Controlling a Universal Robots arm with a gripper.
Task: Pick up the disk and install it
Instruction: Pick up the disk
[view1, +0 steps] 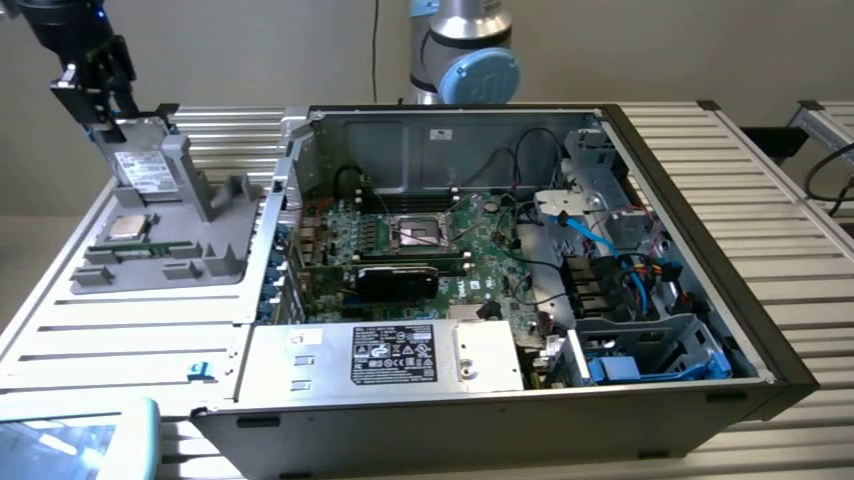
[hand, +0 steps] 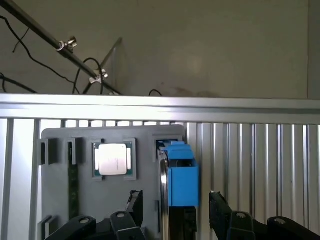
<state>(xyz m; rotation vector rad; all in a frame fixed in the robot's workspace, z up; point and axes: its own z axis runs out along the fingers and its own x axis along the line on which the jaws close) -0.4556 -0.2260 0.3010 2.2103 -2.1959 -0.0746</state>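
- A grey parts holder (view1: 200, 255) sits on the slatted table (view1: 120, 340), just beside the open computer case (view1: 667, 150), on the exterior view's left.
- In the holder, a CPU chip (hand: 113, 159) lies flat in a square recess. A green memory stick (hand: 73, 185) sits in a narrow slot. The disk (hand: 181, 185) stands on edge in a slot at the back of the holder in the exterior view.
- The case lies on its side with the panel off. Inside are a motherboard (view1: 447, 270) with its CPU socket (view1: 416, 232), a silver power supply (view1: 487, 355) with a black label, a grey drive cage (view1: 654, 340) with blue fittings, and blue and black cables.
- The disk is flat, silver-grey metal. In the exterior view a white barcode label shows on its broad face, and in the wrist view a bright blue plastic carrier caps its upper edge.
- The gripper (hand: 175, 197) hangs directly over the disk. Its black fingers (hand: 136, 205) are spread wide, one on each side of the blue carrier, with a gap showing on both sides.
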